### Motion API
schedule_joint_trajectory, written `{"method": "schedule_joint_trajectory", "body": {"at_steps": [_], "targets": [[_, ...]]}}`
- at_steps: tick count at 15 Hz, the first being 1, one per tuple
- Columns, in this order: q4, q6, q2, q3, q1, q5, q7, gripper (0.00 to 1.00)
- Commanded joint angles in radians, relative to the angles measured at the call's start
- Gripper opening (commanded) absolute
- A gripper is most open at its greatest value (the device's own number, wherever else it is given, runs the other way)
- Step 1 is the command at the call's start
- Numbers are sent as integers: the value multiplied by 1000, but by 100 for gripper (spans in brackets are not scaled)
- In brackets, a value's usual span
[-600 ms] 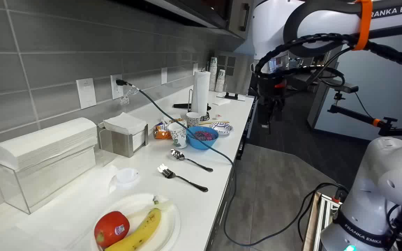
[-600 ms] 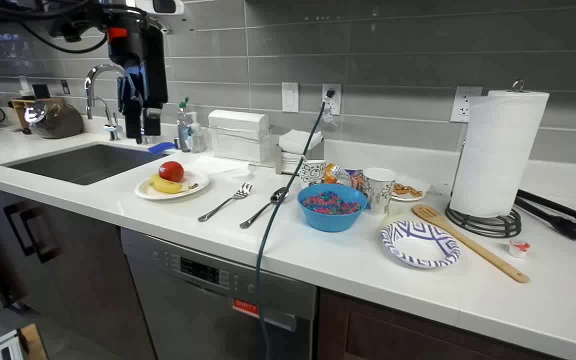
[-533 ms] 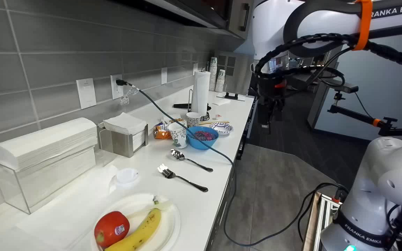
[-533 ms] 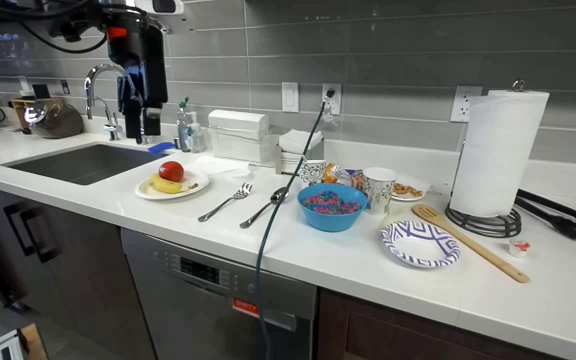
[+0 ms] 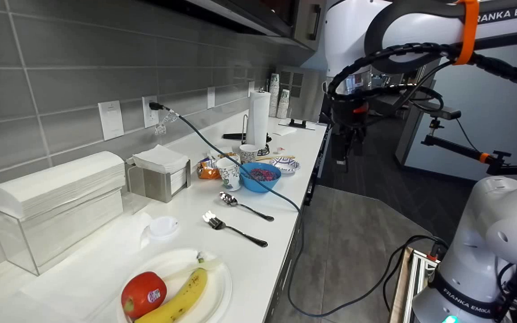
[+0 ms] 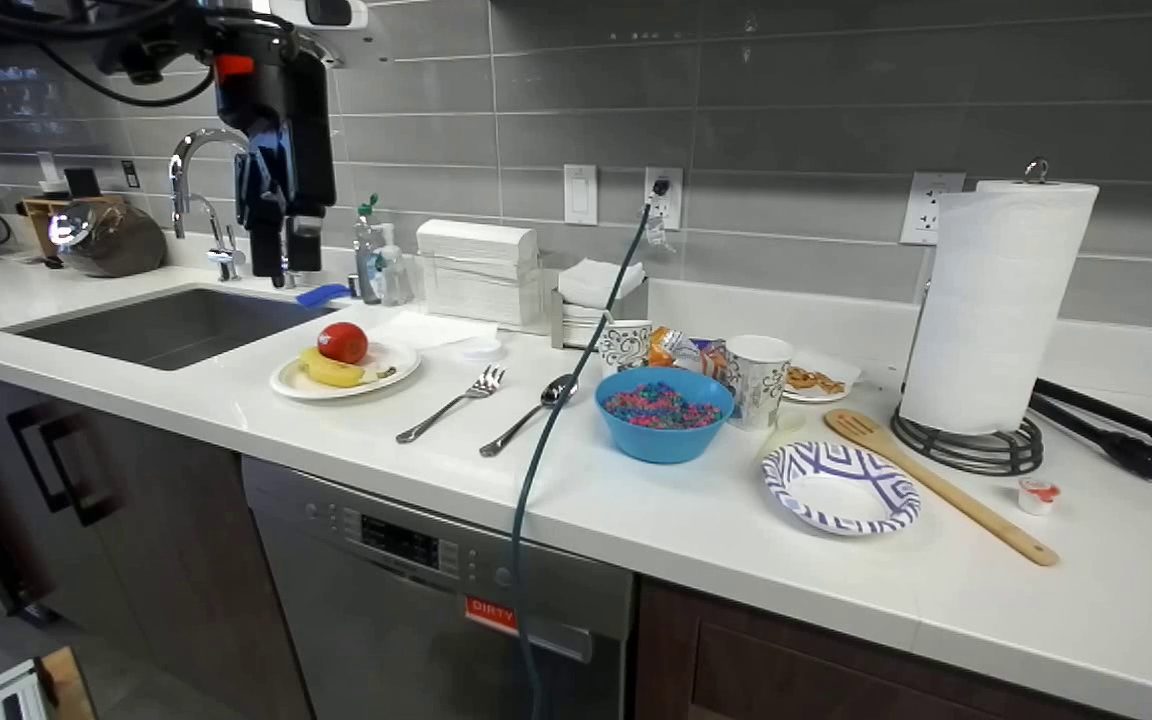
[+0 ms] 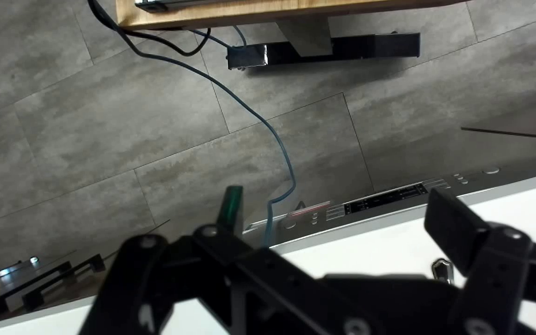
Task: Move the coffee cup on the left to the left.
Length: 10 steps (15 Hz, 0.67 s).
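A black two-fingered gripper (image 6: pixel 286 255), its fingers spread wide in the wrist view and holding nothing, hangs high at the left of an exterior view, while its target, a dark-scrolled white paper coffee cup (image 6: pixel 628 345), stands upright on a white bench (image 6: pixel 676 515) to the right and lower down, partly hidden by a round blue plastic bowl (image 6: pixel 661 445). In an exterior view along the bench, the coffee cup (image 5: pixel 228 176) lies left of the gripper, toward a grey tiled wall (image 5: pixel 92 85), so the coming reach likely runs wallward and down. The cup's long axis is vertical, matching the downward fingers, and a single white robot arm (image 5: pixel 512 220) is on hand to make the trip. Counted left to right: one white plate (image 6: pixel 401 368) carrying one round red fruit (image 6: pixel 343 342) and one yellow banana (image 6: pixel 331 370); one silver metal fork (image 6: pixel 452 403); one silver metal spoon (image 6: pixel 526 417); one dark blue-green cable (image 6: pixel 517 545); two cups, the target first, then a second white paper cup (image 6: pixel 758 385) beyond the one bowl, with crinkled snack packets (image 6: pixel 671 348) between, too jumbled to count; one purple-and-white patterned dish (image 6: pixel 841 492); one slotted wooden spoon (image 6: pixel 946 488); one white paper-towel roll (image 6: pixel 996 310); one pair of black tongs (image 6: pixel 1136 458)
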Motion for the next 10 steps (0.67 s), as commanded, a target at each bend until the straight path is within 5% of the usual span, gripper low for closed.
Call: {"method": "schedule_joint_trajectory", "body": {"at_steps": [1,10], "targets": [[2,-2,4,-19,25,-9,11,100],[54,53,56,-82,-10,-10,8,100]]}}
